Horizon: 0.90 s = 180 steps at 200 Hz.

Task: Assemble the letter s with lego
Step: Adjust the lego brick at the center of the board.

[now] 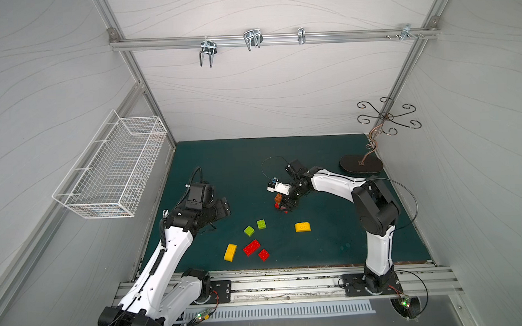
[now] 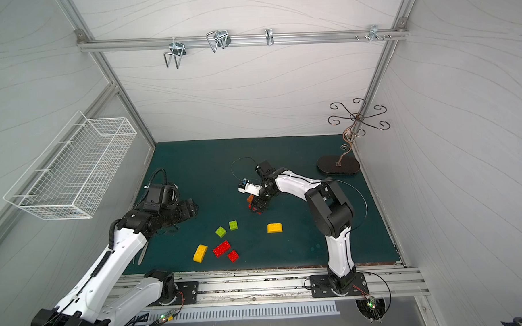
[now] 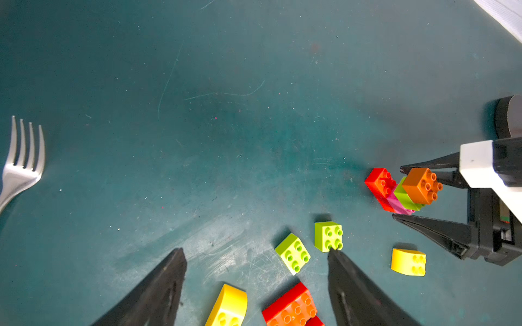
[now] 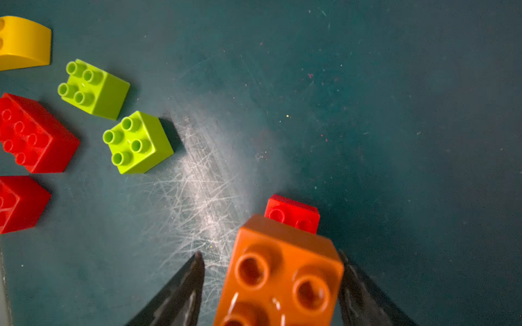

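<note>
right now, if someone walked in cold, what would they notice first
A small brick stack, orange-brown on top and red at the base, stands mid-way across the green mat between the open jaws of the right gripper. Nearer the front edge a lime green square, a yellow round-topped brick and a red oblong lie loose among others. A fork lies by the left arm.

Left arm (image 1: pixel 167 256): raised from its base, elbow bent, forearm level.
Left gripper (image 3: pixel 255 251): jaws wide apart, angled downward.
Right arm (image 1: pixel 332 182): upright from base, elbow bent, forearm reaching inward.
Right gripper (image 4: pixel 269 253): pointing down, jaws parted.
</note>
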Available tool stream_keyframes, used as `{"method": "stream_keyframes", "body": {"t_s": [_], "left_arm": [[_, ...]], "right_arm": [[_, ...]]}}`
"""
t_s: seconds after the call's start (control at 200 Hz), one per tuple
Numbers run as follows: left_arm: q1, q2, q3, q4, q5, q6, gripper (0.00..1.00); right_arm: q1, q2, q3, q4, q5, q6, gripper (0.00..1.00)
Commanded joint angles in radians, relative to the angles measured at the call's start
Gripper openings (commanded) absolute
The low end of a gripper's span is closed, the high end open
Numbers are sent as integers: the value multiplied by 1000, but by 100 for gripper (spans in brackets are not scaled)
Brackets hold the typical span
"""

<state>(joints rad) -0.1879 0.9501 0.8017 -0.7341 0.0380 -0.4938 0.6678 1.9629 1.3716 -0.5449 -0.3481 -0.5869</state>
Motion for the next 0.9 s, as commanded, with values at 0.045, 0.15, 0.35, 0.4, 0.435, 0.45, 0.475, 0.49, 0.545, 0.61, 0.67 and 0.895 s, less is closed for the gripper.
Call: {"method": "stream_keyframes", "body": {"t_s": [0.045,0.15,0.35,0.4,0.435,0.45,0.475,0.49,0.545,0.61,0.67,0.895], "left_arm": [[7,-13,4,27,-9,-1,82],[6,-13,4,25,-12,0,82],[8,-15,4,25,-10,1,82],[8,-16,4,25,-13,1,82],[8,-16,4,23,-12,1,82],[8,-16,4,24,-13,1,82],[8,-17,4,24,-13,1,82],[8,-17,4,24,-11,1,82],[8,-17,4,24,-12,1,82],[8,-17,4,22,-12,1,82],[8,-17,4,22,-12,1,82],[8,-17,4,22,-14,1,82]], "right_arm": [[6,13,0,-46,18,-19,68],[5,9,-2,-41,26,-21,62],[6,4,9,-41,24,-40,45],[6,2,12,-41,20,-49,40],[6,1,13,-40,22,-55,38],[7,1,14,-40,22,-58,37],[6,-2,15,-39,20,-65,36],[7,-4,15,-38,20,-70,35],[12,-10,15,-31,15,-92,32],[19,-17,17,-22,6,-129,32],[24,-23,18,-10,-19,-170,31],[33,10,76,-6,-56,-299,28]]}}
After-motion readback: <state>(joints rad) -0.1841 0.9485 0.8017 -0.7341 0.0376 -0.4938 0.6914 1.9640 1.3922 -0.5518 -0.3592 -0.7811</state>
